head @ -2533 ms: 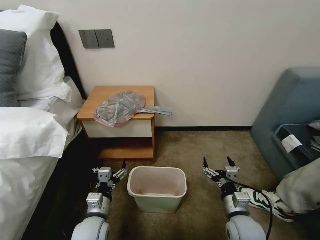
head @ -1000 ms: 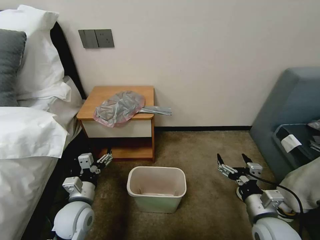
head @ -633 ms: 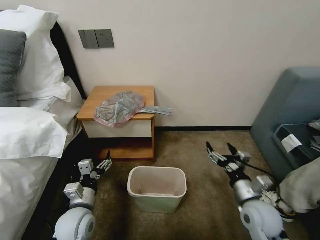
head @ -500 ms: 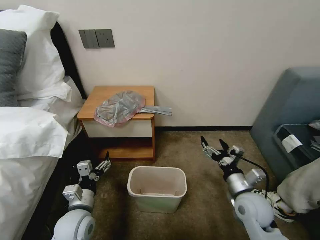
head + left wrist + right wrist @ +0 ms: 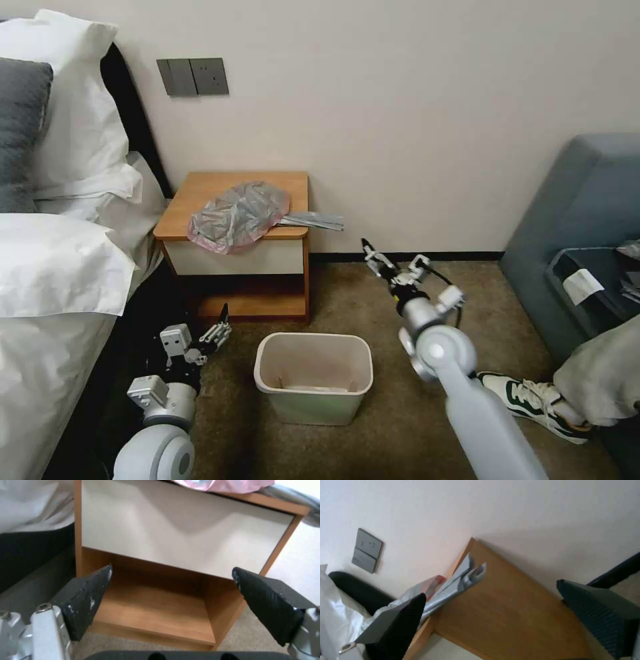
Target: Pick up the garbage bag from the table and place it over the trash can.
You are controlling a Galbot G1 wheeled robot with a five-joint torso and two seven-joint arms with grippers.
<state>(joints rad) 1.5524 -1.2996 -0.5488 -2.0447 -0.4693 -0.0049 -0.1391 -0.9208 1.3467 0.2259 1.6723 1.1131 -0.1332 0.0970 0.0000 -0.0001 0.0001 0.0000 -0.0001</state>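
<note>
Right gripper [image 5: 393, 261] hanging over carpet, fingers spread wide, gripping nothing, facing worktop [image 5: 200, 197] side. Garbage bag [image 5: 237, 215] lying beyond it on worktop, long axis running across, tie strips [image 5: 313, 221] pointing toward gripper, overhanging edge. Left gripper [image 5: 217, 328] low before shelf, spread wide, empty. Trash can [image 5: 313, 377] standing between both grippers.

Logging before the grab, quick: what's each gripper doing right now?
Left gripper: jaws open, empty, low in front of the table.
Right gripper: jaws open, empty, raised toward the garbage bag.
</note>
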